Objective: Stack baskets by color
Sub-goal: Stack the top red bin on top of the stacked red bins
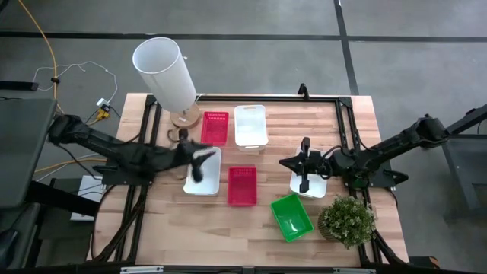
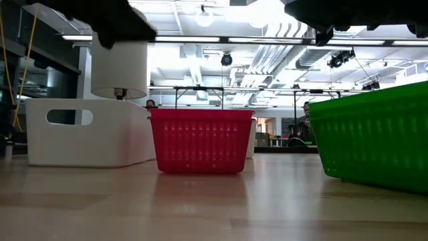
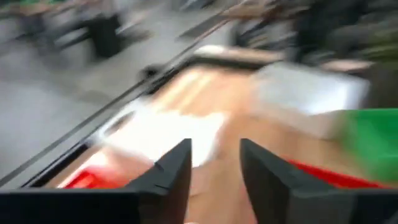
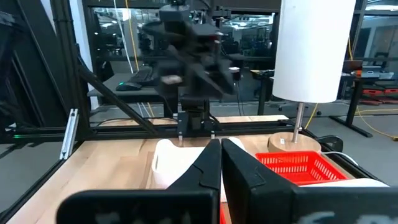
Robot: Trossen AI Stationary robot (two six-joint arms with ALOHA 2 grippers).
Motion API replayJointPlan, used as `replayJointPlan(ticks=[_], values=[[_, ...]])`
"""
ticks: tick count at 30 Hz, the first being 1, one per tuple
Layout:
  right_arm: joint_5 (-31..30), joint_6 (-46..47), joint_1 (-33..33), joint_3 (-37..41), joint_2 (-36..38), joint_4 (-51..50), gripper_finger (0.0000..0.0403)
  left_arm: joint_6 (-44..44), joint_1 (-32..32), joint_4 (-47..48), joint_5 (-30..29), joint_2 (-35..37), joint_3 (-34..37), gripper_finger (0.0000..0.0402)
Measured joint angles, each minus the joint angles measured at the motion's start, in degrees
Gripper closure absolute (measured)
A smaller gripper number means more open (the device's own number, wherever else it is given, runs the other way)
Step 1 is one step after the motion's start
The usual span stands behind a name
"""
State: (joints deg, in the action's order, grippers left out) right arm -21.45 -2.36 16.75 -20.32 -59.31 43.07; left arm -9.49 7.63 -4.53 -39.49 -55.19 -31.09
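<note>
In the high view, my left gripper (image 1: pixel 202 158) hovers over a white basket (image 1: pixel 204 180) left of centre. In its blurred wrist view the gripper (image 3: pixel 214 177) is open with nothing between its fingers. My right gripper (image 1: pixel 288 163) is shut, as its wrist view (image 4: pixel 221 163) shows. It hovers over another white basket (image 1: pixel 310 185) on the right and holds nothing. A third white basket (image 1: pixel 250 125) and a red basket (image 1: pixel 214 127) sit on the table farther back. Another red basket (image 1: pixel 242 185) and a green basket (image 1: pixel 292 216) sit nearer the front.
A tall white cylinder lamp (image 1: pixel 165 72) stands on a wooden base at the far left. A potted green plant (image 1: pixel 347 221) stands at the near right corner. A black frame (image 1: pixel 346 114) runs along the table's far and side edges.
</note>
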Motion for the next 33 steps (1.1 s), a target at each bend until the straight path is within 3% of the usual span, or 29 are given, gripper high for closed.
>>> replayJointPlan(ticks=[4,9,21,33], values=[[0.1,1.0,0.0,0.0,0.0,-0.4,0.0403,-9.8,-7.7,11.9,-7.0,-5.4,-4.6,0.0222],[0.2,1.0,0.0,0.0,0.0,-0.9,0.0403,-21.8,-16.5,18.3,-1.5,-10.8,-5.1,0.0187],[0.2,2.3,0.0,0.0,0.0,-1.2,0.0403,-31.3,-29.2,18.6,6.1,-22.1,-5.1,0.0186],[0.2,2.3,0.0,0.0,0.0,-1.4,0.0403,-34.2,-33.1,17.6,8.0,-30.1,-5.1,0.0186]])
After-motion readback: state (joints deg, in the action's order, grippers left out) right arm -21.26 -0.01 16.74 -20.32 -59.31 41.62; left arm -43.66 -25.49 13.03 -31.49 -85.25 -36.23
